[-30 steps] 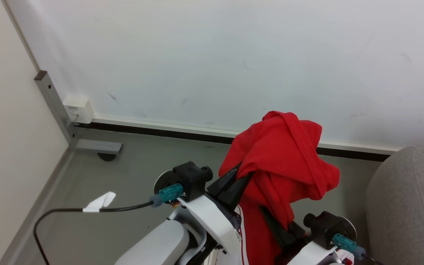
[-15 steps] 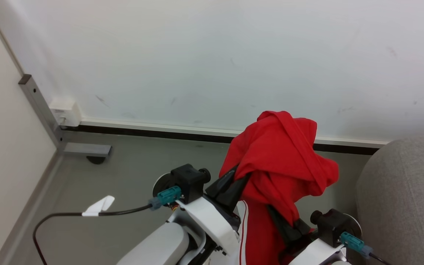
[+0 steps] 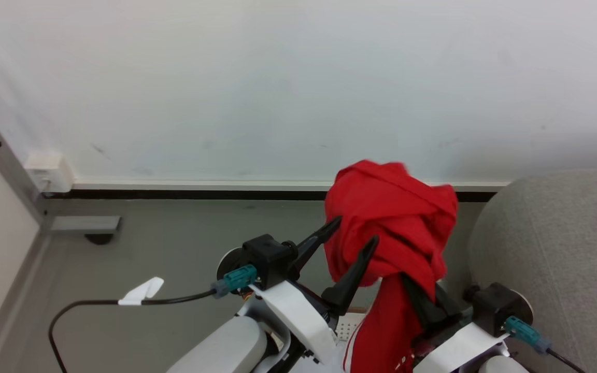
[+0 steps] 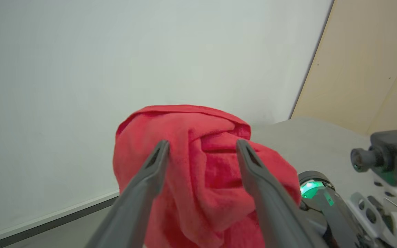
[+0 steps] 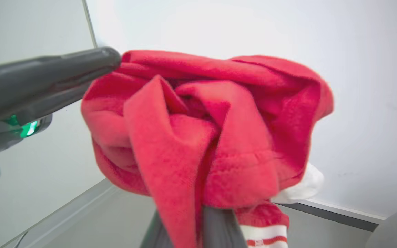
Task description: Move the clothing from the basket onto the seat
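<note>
The clothing (image 3: 392,223) is a bright red bundle held up above the floor, with white bands (image 5: 260,237) at a hanging end. My right gripper (image 3: 425,305) is shut on it from below, and its fingers (image 5: 215,224) are mostly buried in the cloth. To the bundle's left my left gripper (image 3: 354,233) stands open, fingers (image 4: 157,162) spread on either side of the red cloth without pinching it. The light grey seat (image 3: 552,248) rises at the right. A sliver of the perforated white basket (image 3: 353,324) peeks out between my arms.
A white wall with a dark skirting line (image 3: 200,194) runs behind. A grey metal frame foot (image 3: 86,224) and a white socket box (image 3: 50,171) sit at the left. A black cable with a white tag (image 3: 140,290) loops over the grey floor.
My left gripper has opened and let go of the clothing, which now hangs from the right gripper alone. The head camera has turned right, bringing more of the seat into view.
</note>
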